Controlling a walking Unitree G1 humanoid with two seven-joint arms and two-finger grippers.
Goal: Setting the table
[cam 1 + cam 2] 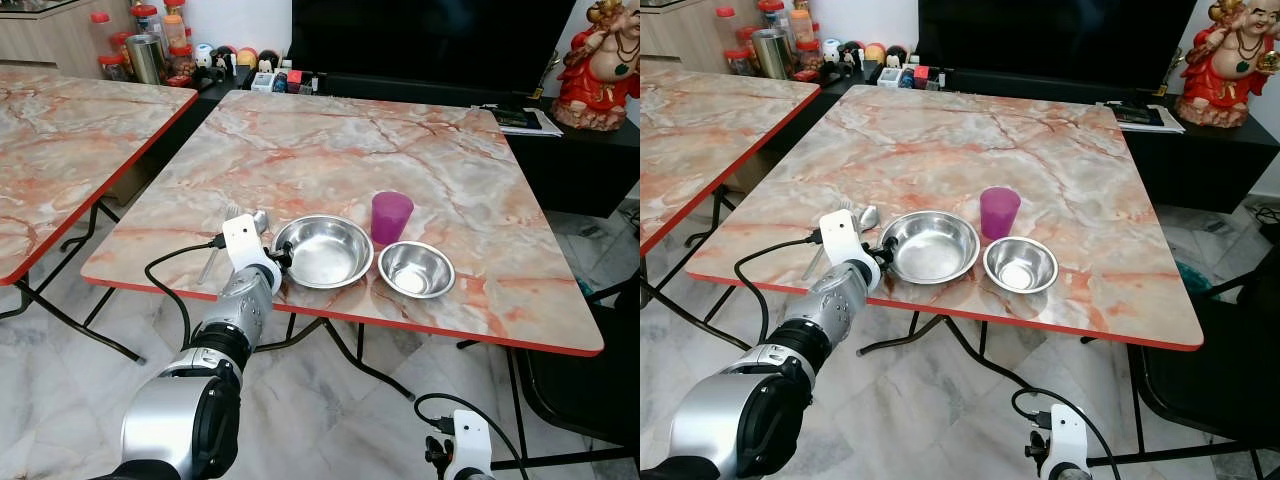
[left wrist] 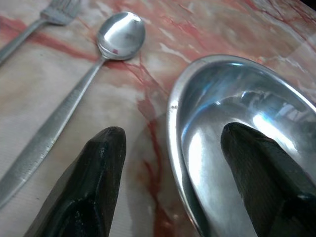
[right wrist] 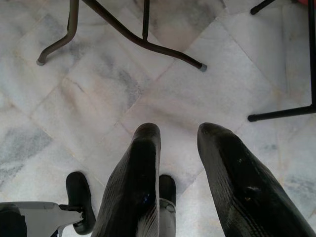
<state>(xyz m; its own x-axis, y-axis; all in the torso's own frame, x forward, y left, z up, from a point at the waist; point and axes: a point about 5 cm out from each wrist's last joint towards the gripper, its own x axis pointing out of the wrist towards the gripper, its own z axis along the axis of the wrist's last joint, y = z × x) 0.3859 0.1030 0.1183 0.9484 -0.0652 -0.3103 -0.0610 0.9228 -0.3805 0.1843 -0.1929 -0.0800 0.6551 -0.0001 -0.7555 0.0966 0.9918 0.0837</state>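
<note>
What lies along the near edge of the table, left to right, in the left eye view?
fork → left gripper, at the rim of the large steel bowl → purple cup → small steel bowl.

left arm: reaches forward, wrist raised | left gripper: jaws spread apart, one finger lower than the other | right arm: hangs low | right gripper: jaws slightly parted, pointing down
</note>
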